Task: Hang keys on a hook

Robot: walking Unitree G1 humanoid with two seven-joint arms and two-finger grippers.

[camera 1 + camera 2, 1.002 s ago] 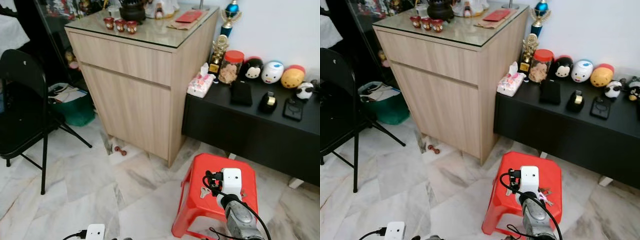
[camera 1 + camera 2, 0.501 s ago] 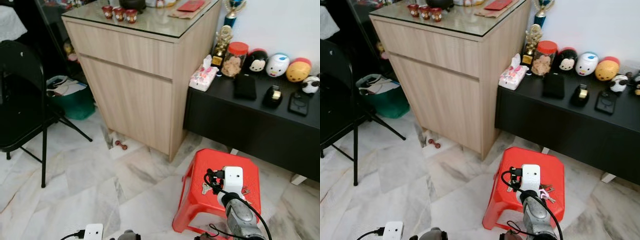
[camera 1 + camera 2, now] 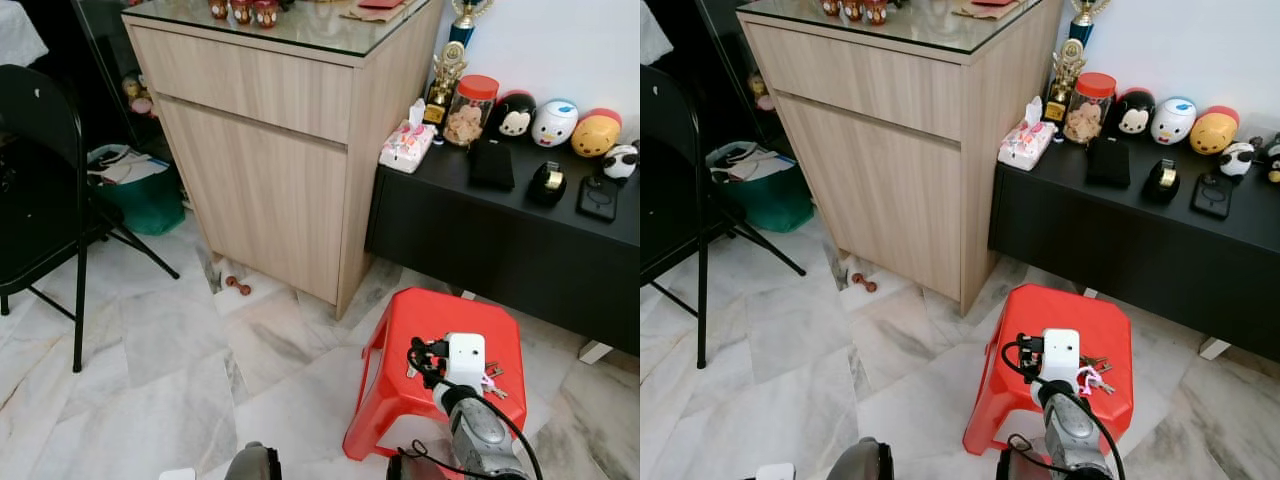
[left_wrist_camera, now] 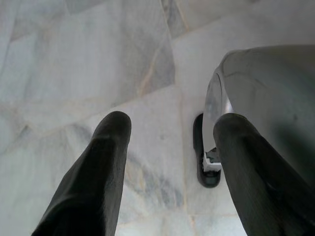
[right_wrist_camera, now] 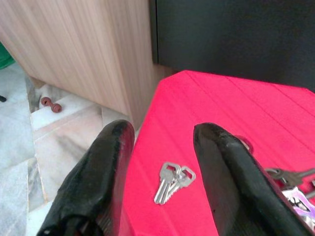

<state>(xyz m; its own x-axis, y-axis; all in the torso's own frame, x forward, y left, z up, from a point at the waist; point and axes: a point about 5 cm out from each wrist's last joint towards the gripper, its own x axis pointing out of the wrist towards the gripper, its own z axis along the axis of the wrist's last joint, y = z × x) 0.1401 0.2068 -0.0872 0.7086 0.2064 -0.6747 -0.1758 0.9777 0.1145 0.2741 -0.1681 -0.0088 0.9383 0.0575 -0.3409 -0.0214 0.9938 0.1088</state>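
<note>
Here, the right gripper (image 5: 162,142), fingers spread and empty, hovers above small silver keys (image 5: 172,181) near the red plastic stool's (image 3: 440,320) edge; left gripper (image 4: 170,142) likewise parted.

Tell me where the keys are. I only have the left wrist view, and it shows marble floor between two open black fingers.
Observer: A small bunch of keys lies on top of a red stool, in front of the black sideboard.
Operator: Is the right gripper holding them?
Observer: No. The right gripper hovers over the stool with its fingers open, and the keys lie untouched below the gap.
Operator: Anything else on the stool?
Observer: Yes, a second bunch with something pink on it lies on the stool top, on the robot's right of the gripper.
</note>
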